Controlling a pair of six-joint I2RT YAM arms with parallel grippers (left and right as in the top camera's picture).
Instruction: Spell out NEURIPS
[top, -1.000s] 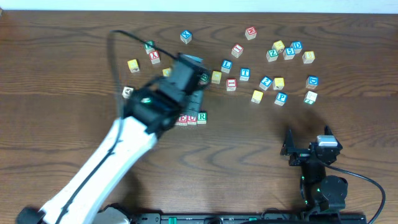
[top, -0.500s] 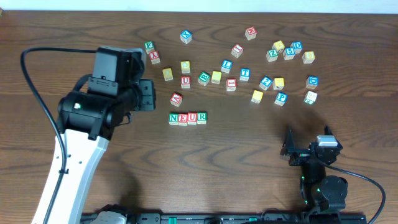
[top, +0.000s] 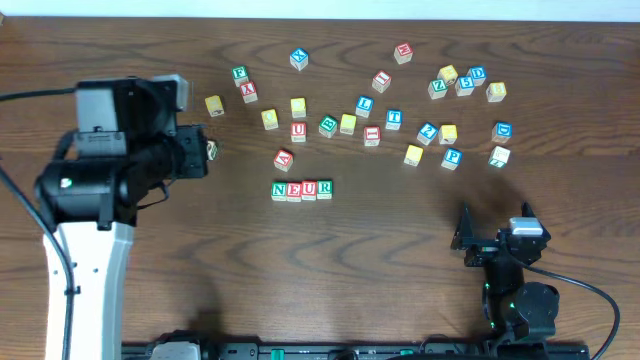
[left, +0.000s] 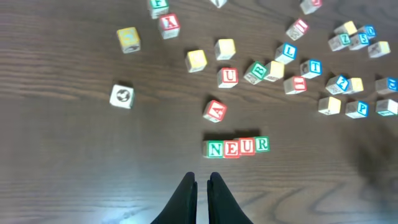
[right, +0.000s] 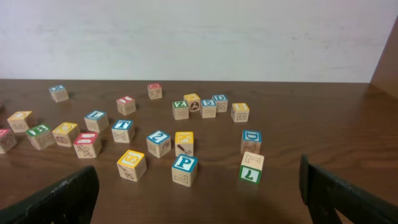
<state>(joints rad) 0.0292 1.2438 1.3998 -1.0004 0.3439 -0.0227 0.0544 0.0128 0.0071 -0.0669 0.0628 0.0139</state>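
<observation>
Pale wooden NEUR cubes (top: 302, 190), dark grained matt wooden table (top: 400, 270)

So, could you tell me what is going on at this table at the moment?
The robot is spelling NEURIPS with wooden letter cubes. A NEUR row stands on the table. The left gripper hangs shut and empty above the table, short of that row. The right gripper sits open at the near right, holding nothing. I, P and S are not yet added. A blue P cube lies among the loose cubes.
</observation>
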